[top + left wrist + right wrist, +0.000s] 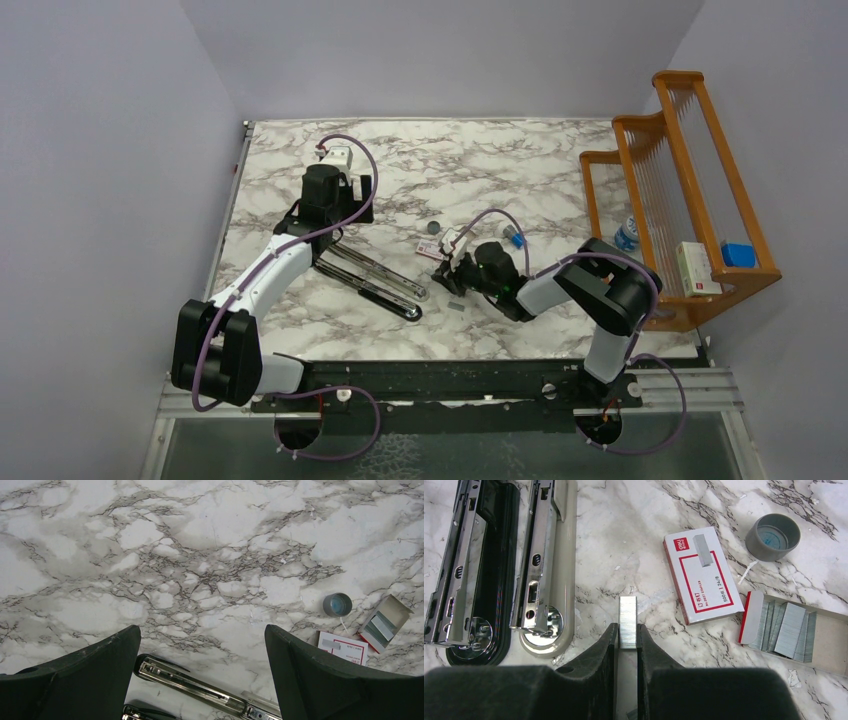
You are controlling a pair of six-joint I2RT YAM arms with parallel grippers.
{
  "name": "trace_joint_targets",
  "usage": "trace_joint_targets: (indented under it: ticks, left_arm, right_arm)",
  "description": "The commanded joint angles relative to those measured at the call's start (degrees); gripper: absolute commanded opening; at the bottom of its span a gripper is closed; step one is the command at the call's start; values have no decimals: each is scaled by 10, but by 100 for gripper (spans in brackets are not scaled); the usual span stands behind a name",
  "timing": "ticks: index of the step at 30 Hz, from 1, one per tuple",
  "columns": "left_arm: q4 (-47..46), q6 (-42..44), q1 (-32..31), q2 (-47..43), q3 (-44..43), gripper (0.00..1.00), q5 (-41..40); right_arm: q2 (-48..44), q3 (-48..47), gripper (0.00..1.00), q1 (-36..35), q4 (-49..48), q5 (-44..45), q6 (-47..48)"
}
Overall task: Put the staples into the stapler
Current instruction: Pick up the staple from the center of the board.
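Observation:
A short silvery strip of staples (627, 622) lies on the marble between my right gripper's (626, 632) fingertips, and the jaws are shut on its near end. More staples (788, 630) sit in the open box tray to the right. Left of the gripper lie a black stapler (489, 555) and a beige stapler (559, 555) side by side, metal channels up. In the top view my right gripper (447, 270) is low by the box. My left gripper (202, 630) hangs open over the staplers' far ends (200, 687), holding nothing.
The white-and-red box sleeve (701, 575) and a grey cap (772, 536) lie just right of the held strip. A small loose grey piece (456, 305) rests near the right arm. A wooden rack (690, 200) stands at the table's right edge.

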State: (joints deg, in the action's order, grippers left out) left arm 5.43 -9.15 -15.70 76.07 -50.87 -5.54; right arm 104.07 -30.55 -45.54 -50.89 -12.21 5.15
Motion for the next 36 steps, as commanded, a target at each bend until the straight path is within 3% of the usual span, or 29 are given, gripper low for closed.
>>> trace_joint_targets:
  ticks: [1, 6, 10, 16, 23, 29, 36]
  left_arm:
    - [-14, -1, 5, -2, 1, 97, 12]
    - [-6, -4, 5, 0, -6, 96, -1]
    - [3, -6, 4, 3, -13, 96, -12]
    - [6, -12, 11, -4, -17, 97, -15]
    - [34, -47, 70, 1, -39, 99, 10]
    - [83, -69, 108, 17, -63, 99, 12]
    - [120, -67, 152, 71, -79, 98, 72]
  right_arm:
    - [32, 15, 9, -1, 95, -16, 1]
    - [2, 5, 1, -1, 113, -17, -11]
    - [-49, -13, 1, -1, 133, 11, -58]
    - [-127, -66, 1, -1, 217, 19, -65]
    - [-212, -133, 1, -3, 348, 31, -77]
    - [-209, -209, 1, -32, 475, 60, -88]
    - [-169, -264, 1, -85, 540, 76, -94]
